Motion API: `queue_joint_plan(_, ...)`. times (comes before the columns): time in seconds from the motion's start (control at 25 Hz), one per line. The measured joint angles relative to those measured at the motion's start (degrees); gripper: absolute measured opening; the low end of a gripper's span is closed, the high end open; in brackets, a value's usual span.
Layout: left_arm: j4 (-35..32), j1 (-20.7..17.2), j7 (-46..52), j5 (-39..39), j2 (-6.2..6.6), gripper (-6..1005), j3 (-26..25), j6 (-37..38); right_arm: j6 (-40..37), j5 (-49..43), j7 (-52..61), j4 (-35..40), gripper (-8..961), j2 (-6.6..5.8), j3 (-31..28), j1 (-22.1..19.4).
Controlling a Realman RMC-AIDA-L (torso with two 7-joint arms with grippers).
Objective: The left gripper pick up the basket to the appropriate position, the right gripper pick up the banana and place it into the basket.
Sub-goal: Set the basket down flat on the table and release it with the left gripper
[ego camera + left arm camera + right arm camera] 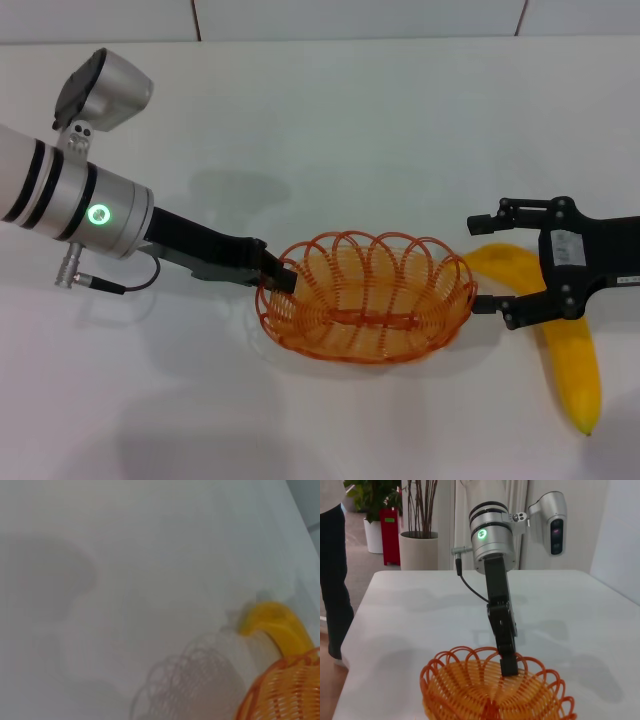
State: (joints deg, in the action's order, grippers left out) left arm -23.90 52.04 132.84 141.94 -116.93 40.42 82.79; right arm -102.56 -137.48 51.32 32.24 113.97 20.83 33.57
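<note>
The orange wire basket (440,328) is at the table's middle, and its shadow lies apart from it, so it seems to hang slightly above the table. My left gripper (278,277) is shut on the basket's left rim; the right wrist view shows it (508,666) clamped on the rim of the basket (470,690). My right gripper (480,263) is open, just right of the basket and over the banana's stem end. The yellow banana (572,360) lies on the table to the right of the basket. The left wrist view shows the basket (290,690) and the banana (277,622).
The white table (350,130) stretches back to a tiled wall. In the right wrist view, potted plants (417,535) are beyond the table's far edge and a standing person's leg is beside its left edge.
</note>
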Motion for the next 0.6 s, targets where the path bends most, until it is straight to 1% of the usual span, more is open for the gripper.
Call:
queue_joint_plan(0.16,0.15,0.02,0.60,-0.03,0.06,86,0.01,0.02,0.00,0.02,0.00,0.11,888,-0.09,-0.01,0.00)
queue_joint_plan(0.44,-0.66,-1.11,1.67,0.24,0.53,87,0.01,0.00,0.00,0.03,0.01,0.38,888,-0.20,-0.33,-0.02)
queue_joint_plan(0.6,-1.23,-1.59,2.13,0.24,0.55,87,-0.04,-0.08,0.00,0.03,0.03,0.47,888,-0.23,-0.88,-0.16)
